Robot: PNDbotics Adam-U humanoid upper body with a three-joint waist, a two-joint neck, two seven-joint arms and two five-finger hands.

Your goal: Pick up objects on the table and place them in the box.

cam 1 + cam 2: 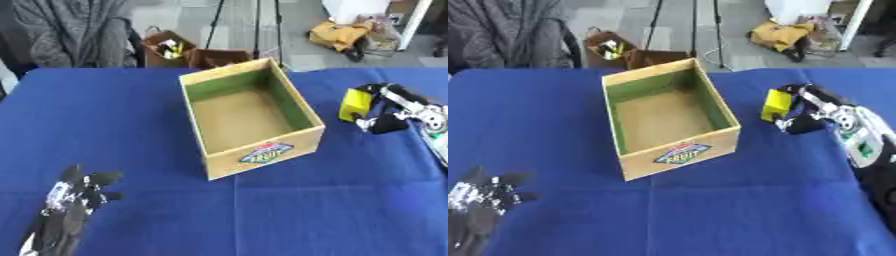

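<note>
A: Quick pass. What's the right hand (385, 117) doing?

B: It's sitting to the right of the box (262, 152), fingers curled round a small yellow block (354, 104). So it's grasping the block, which is held just beside the box's right wall, at about rim height or a little above the cloth; I can't say whether it's clear of the table.

A: Left hand?

B: The left hand (74, 200) is resting at the near left corner, fingers spread and relaxed, holding nothing.

A: Box contents?

B: It's looking empty: brown floor, green inner walls, a label on the near face. It's standing open-topped in the middle of the blue table (131, 125).

A: How's the block going to handle?

B: Judging by looks only: it's reading as a stiff, boxy piece with flat faces, probably light, not fragile. Flat sides could be a bit slippery, so pinching across two opposite faces is making the most sense, which is roughly how the fingers are sitting now.

A: Next move?

B: Likely carrying it left over the right wall and letting go above the floor. The risk is clipping the rim with the block or fingers.

A: Anything else on the table?

B: Nothing I'm making out.
</note>
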